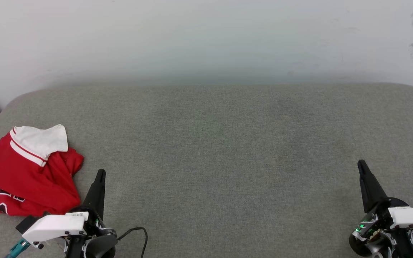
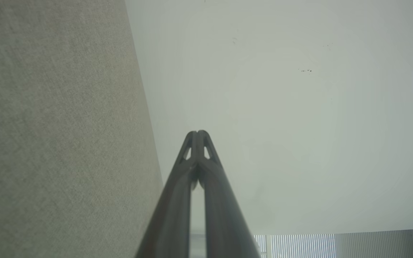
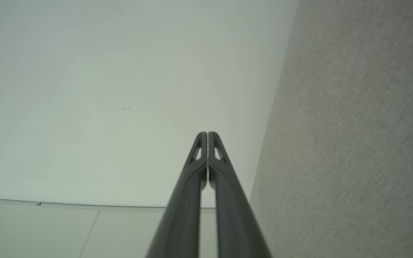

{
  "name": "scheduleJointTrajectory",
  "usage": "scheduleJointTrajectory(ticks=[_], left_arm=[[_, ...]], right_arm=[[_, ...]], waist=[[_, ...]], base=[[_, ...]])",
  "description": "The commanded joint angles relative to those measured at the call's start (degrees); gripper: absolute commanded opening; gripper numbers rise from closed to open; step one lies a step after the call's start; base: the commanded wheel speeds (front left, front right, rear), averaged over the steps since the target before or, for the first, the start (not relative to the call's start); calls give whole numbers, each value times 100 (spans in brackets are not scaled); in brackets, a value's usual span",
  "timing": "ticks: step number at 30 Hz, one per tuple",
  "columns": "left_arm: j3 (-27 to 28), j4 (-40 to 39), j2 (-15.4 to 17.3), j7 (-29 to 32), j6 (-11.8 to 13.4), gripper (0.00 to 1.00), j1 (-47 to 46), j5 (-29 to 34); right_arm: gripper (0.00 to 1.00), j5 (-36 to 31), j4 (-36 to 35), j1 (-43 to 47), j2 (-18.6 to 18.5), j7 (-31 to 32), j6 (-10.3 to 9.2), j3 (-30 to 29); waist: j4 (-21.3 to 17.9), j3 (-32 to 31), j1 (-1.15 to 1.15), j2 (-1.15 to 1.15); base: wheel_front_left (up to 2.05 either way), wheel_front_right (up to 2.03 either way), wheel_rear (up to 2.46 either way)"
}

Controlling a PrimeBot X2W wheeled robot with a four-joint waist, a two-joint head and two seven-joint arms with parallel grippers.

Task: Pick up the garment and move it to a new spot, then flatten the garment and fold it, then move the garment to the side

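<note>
The garment (image 1: 31, 172) lies crumpled at the near left of the grey cushioned surface (image 1: 213, 143): red cloth with a white sleeve on top and a bit of black lettering at its lower left. My left gripper (image 1: 100, 172) stands just right of it, shut and empty, its tips pressed together in the left wrist view (image 2: 198, 133). Far off at the near right, my right gripper (image 1: 361, 163) is also shut and empty, tips together in the right wrist view (image 3: 207, 134). Both point toward the wall.
A pale wall (image 1: 206, 39) rises behind the surface's far edge. The surface's rounded corners show at far left and far right. A black cable (image 1: 138, 231) loops beside my left wrist. The wide middle of the surface is bare grey fabric.
</note>
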Motion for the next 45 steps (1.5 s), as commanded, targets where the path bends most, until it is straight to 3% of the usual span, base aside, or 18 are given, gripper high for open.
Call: scheduleJointTrajectory(ticks=[1, 4, 5, 19, 45], left_arm=[[6, -2, -9, 9, -12, 0, -45, 4], [-5, 11, -1, -2, 1, 0, 6, 0], [-16, 50, -3, -4, 1, 100, 30, 0], [-382, -141, -6, -373, 3, 100, 42, 253], [-771, -251, 0, -979, 103, 100, -80, 3084]], right_arm=[[0, -25, 4, -74, 19, -2, -2, 4], [0, -1, 10, 8, 0, -3, 0, 1], [100, -1, 50, 35, 0, -4, 0, 5], [100, -465, -102, 159, -62, -372, 0, 237], [100, -3617, -546, 301, -59, -977, 0, 349]], waist=[[0, 0, 0, 0], [0, 0, 0, 0], [0, 0, 0, 0], [-4, 6, 0, 0], [2, 2, 0, 0]], base=[[0, 0, 0], [0, 0, 0], [0, 0, 0], [0, 0, 0], [0, 0, 0]])
